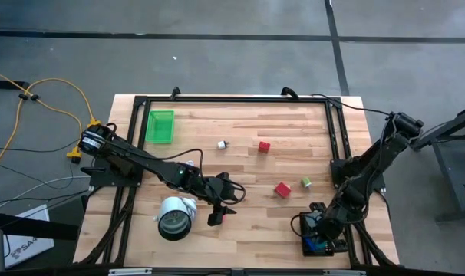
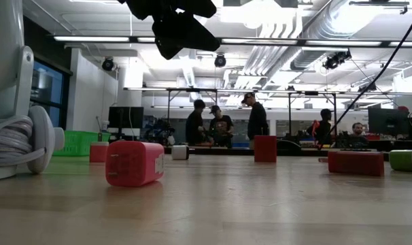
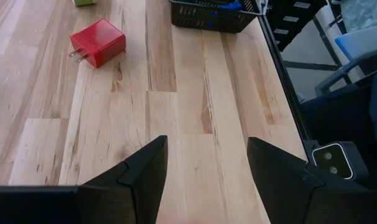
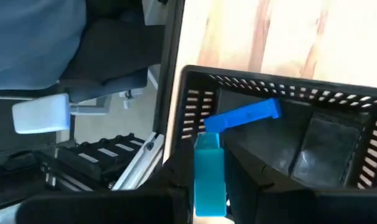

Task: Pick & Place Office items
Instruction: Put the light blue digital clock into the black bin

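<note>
2 arms: both dark, working over a pale wooden bench [image 1: 240,153].
Left pincer [image 1: 219,208]: near the front middle of the bench, its fingers [image 3: 142,180] spread wide with only bare wood between them; nothing held.
Right pincer [image 4: 210,186]: low over the black tray [image 1: 323,236] at the front right corner, clamped tight on a teal bit [image 4: 209,174] that stands upright between its fingers.
Blue bit [image 4: 243,116]: lies slanted inside the black tray, just beyond the teal bit.
Red blocks: 2 on the open bench in the high view, 1 [image 1: 264,146] toward the back middle, 1 [image 1: 282,188] right of the left pincer and well apart from it; the left wrist view shows the latter as a red plug block [image 3: 97,42] with metal prongs.
Green cube [image 1: 305,182]: just beside the nearer red block, on its right.
White bit [image 1: 222,143]: toward the back, left of the far red block.
Green tray [image 1: 160,126]: back left of the bench.
Round device [image 1: 175,217]: white and grey, front left, close beside the left pincer.
Room: several people stand far behind the bench in the low view.
</note>
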`<state>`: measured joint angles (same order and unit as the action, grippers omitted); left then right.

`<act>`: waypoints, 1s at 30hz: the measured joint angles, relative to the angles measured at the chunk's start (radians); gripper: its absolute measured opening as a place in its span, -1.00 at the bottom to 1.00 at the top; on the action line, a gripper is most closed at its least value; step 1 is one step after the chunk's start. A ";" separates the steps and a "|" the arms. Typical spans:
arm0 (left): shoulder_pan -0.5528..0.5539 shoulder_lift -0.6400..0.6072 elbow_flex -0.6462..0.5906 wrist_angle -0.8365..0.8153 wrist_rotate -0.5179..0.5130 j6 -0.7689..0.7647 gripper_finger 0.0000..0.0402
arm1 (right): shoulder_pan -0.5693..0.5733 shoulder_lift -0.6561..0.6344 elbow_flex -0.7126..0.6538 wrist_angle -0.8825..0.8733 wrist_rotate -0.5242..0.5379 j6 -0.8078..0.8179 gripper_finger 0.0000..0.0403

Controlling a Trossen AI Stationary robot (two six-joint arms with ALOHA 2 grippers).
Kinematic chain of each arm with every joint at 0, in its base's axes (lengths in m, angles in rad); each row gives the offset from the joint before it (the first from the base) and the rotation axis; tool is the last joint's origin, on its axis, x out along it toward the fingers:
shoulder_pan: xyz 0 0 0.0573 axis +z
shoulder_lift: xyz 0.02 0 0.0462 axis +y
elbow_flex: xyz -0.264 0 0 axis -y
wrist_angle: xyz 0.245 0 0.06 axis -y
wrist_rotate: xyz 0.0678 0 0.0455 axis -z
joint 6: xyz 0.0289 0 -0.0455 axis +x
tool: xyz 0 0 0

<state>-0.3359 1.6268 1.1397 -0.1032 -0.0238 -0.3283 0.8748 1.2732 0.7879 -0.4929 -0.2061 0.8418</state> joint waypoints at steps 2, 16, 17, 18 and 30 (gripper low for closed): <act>0.000 0.000 0.000 0.000 0.000 0.000 0.07 | 0.001 0.004 -0.028 0.036 -0.002 0.004 -0.75; 0.000 0.000 0.000 0.000 0.000 0.000 0.07 | 0.000 0.004 -0.160 0.185 -0.011 0.071 -0.75; 0.000 0.000 0.000 0.000 0.000 0.000 0.07 | 0.000 0.004 -0.166 0.201 -0.012 0.072 -0.75; 0.000 0.000 0.000 0.000 0.000 0.000 0.07 | 0.000 0.004 -0.168 0.206 -0.013 0.075 -0.75; 0.000 0.000 0.000 0.000 0.000 0.000 0.07 | 0.000 0.004 -0.180 0.214 -0.007 0.077 -0.58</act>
<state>-0.3359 1.6272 1.1397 -0.1028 -0.0238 -0.3283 0.8753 1.2770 0.6075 -0.2790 -0.2131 0.9192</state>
